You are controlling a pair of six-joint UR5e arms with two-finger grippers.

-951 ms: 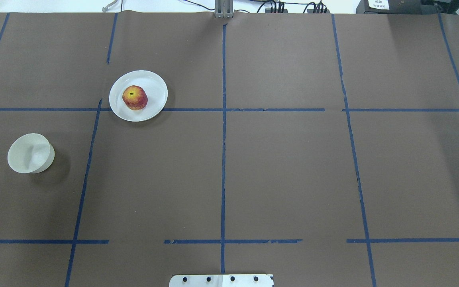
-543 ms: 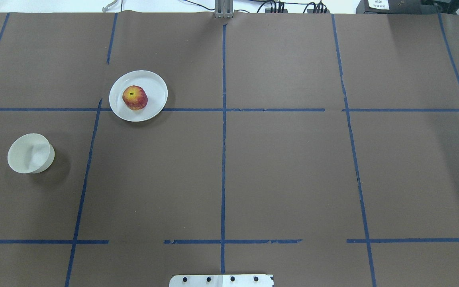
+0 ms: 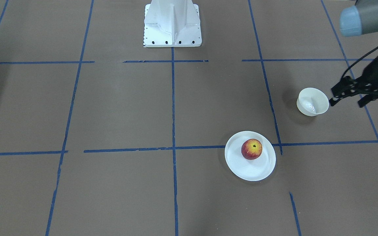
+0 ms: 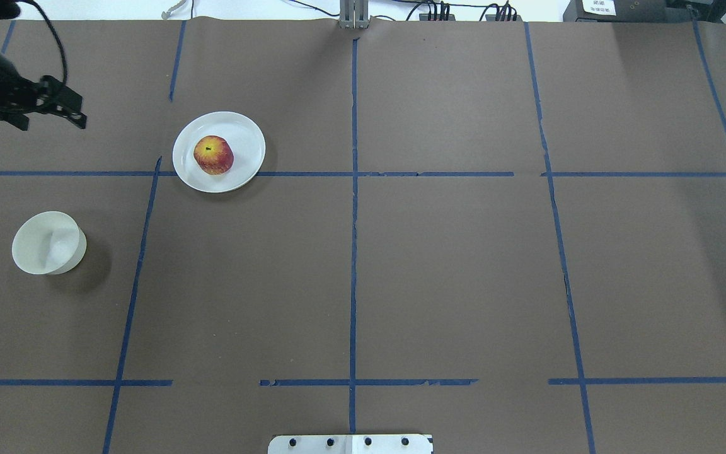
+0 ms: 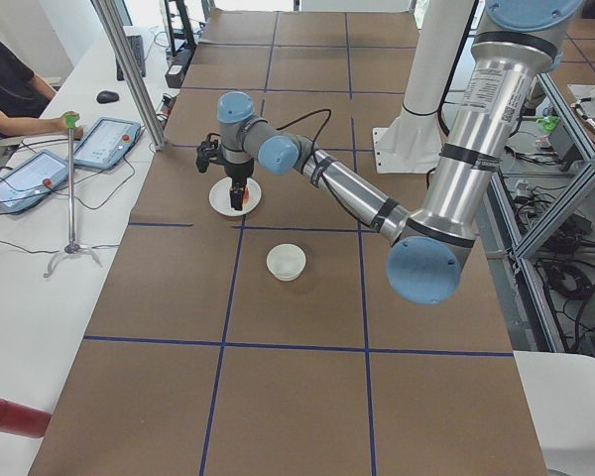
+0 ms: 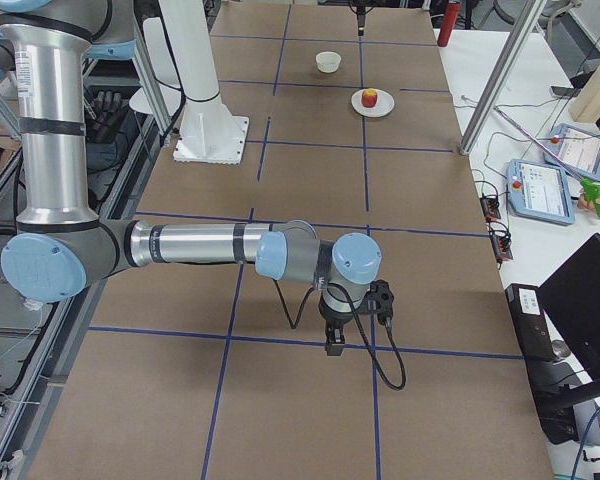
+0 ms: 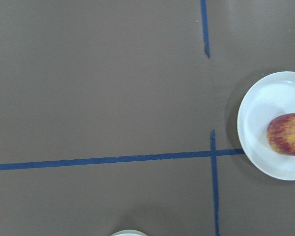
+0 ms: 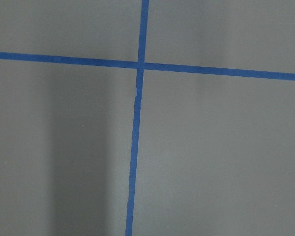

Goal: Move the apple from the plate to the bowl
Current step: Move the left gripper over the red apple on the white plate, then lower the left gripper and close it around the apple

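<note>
Entered far left since before: left gripper [image 4: 51,120], spread, empty. On plate [image 4: 246,135], apple [image 4: 213,154]; bowl [image 4: 35,246] nearer, further left, empty. Cannot tell spread of right gripper.

Apple [image 4: 213,154]: red streaked with orange-yellow, with a yellow patch around a dark stem dimple. Plate [image 4: 246,148]: plain white; bowl [image 4: 77,249]: off-white, faintly cream. Surface [image 4: 451,271]: matt brown, gridded with blue tape lines [image 4: 353,252]; left hand [image 4: 50,121]: black.
</note>
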